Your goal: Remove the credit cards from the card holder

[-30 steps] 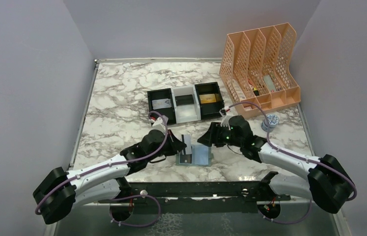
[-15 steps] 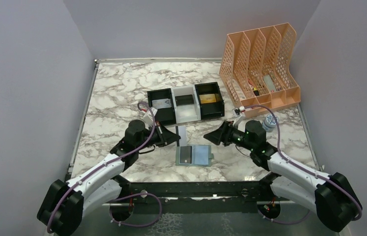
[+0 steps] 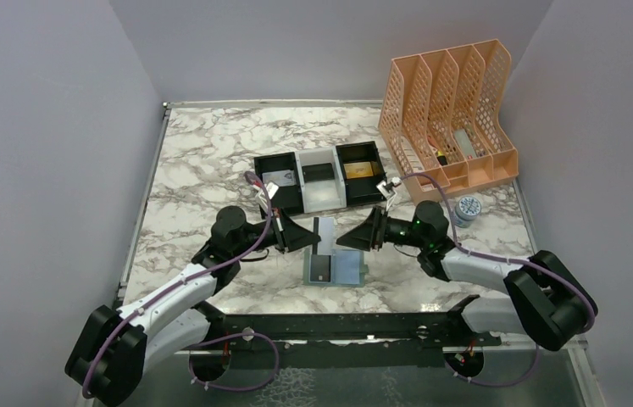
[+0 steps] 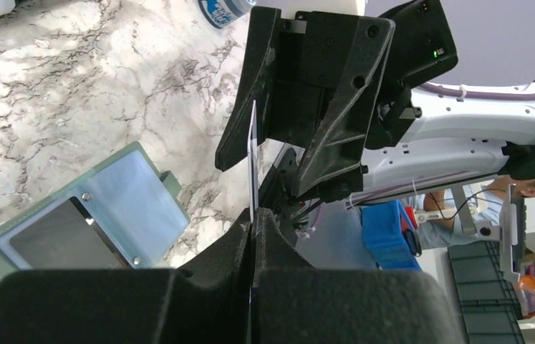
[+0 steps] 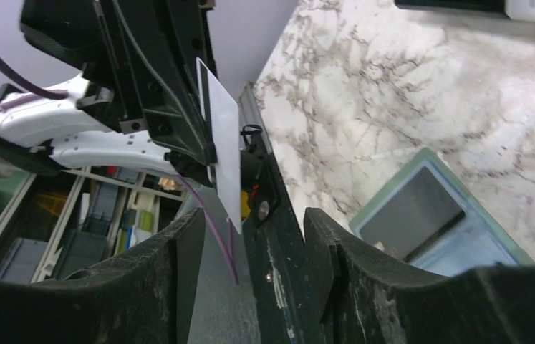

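Left gripper point(image 4: 252, 228): black two-finger tool pinched tight on one end of a thin, pale grey plastic credit card point(image 5: 223, 147), which it holds on edge above the table.
Right gripper point(image 5: 253, 229): black fingers spread wide, facing the left gripper. The pale card's free end sits at the mouth of the gap; whether it touches a finger cannot be told.
Card holder: the small, flat, sage-green bifold card holder point(image 3: 335, 269) lies open on the marble-patterned tabletop point(image 3: 211, 161). It sits close to the near edge, below and between the two grippers, and neither touches it.
Inside the holder: a dark rectangular card point(image 4: 56, 236) lies in the left half; the right half shows pale blue-grey lining.
Tray: a black-and-white three-compartment tray point(image 3: 355, 199) stands just beyond the grippers, with a grey card in its left black compartment and a golden one in its right.
Rack: a peach perforated plastic file rack point(image 3: 452, 110) stands at the far right.
Tin: a small round blue-and-white tin point(image 3: 468, 208) sits near the rack's near side.
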Robot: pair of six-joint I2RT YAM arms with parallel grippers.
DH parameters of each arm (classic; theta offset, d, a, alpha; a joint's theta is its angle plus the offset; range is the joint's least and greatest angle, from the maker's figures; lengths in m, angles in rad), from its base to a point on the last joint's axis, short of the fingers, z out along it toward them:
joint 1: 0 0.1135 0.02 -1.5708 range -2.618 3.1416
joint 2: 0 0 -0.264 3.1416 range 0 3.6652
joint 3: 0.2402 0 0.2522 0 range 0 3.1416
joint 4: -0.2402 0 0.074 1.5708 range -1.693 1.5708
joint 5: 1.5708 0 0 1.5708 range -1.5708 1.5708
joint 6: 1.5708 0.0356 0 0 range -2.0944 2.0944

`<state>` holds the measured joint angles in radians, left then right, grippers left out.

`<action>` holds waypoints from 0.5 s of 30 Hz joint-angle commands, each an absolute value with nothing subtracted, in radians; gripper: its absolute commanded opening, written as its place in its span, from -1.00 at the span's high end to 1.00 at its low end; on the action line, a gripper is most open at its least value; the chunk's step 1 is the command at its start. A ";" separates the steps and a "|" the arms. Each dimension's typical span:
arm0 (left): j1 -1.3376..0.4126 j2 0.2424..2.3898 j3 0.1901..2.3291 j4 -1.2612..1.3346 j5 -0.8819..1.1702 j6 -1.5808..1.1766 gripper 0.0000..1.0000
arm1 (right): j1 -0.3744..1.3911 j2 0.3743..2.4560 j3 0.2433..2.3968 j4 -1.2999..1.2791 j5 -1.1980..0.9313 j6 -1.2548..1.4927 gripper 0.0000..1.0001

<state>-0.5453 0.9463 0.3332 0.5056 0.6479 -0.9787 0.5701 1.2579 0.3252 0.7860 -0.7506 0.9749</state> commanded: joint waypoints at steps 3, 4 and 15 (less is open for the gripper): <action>-0.544 0.949 0.302 0.653 0.685 -1.044 1.00 | 0.607 1.331 0.407 0.965 -0.831 1.032 0.00; -0.543 0.952 0.299 0.663 0.684 -1.052 1.00 | 0.612 1.342 0.415 0.967 -0.833 1.036 0.03; -0.545 0.947 0.249 0.735 0.676 -1.098 1.00 | 0.624 1.476 0.425 1.168 -0.867 1.156 0.48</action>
<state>-0.5453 0.9588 0.2672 0.6590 0.6582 -1.0782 0.6163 1.4395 0.4107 1.0313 -0.8223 1.0969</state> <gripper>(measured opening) 0.012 0.287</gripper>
